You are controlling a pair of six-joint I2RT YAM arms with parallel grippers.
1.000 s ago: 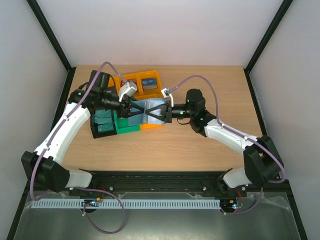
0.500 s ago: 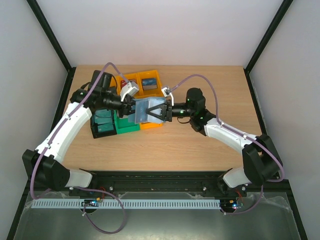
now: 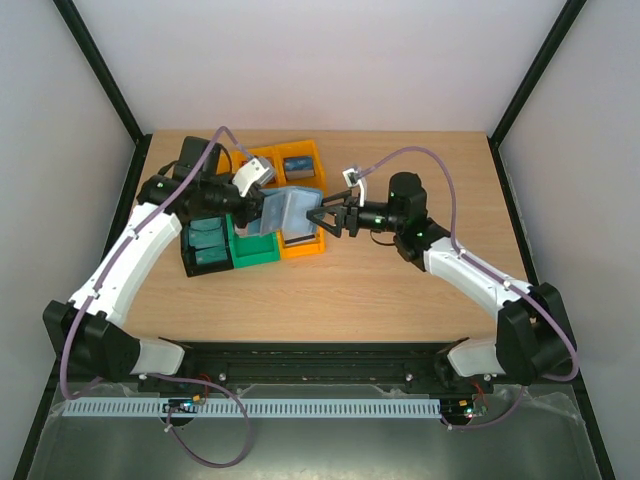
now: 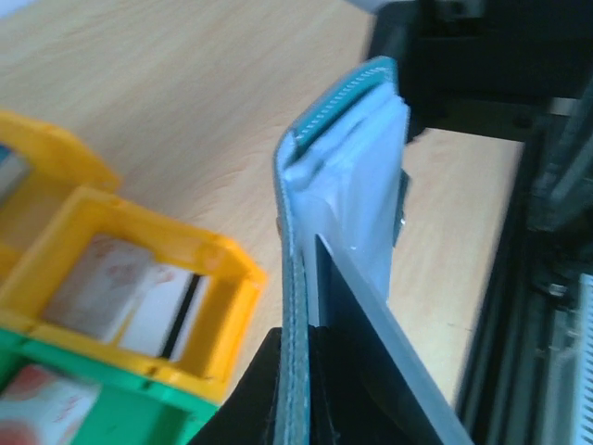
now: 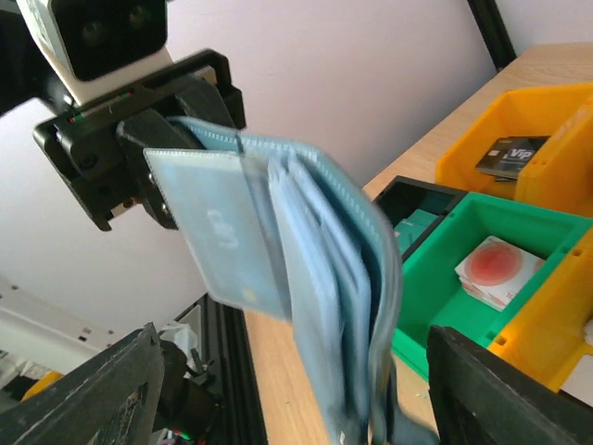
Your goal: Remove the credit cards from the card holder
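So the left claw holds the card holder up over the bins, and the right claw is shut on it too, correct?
Not quite. The left claw does hold the card holder over the bins, but the right claw is open, jaws wide apart, as the right wrist view shows.

Both arms were extended toward each other; the left gripper was clamped on the card holder, and the right gripper was held spread wide.

Robotics lab test cell: white panel walls, black framing, wooden table, twin robot arms.
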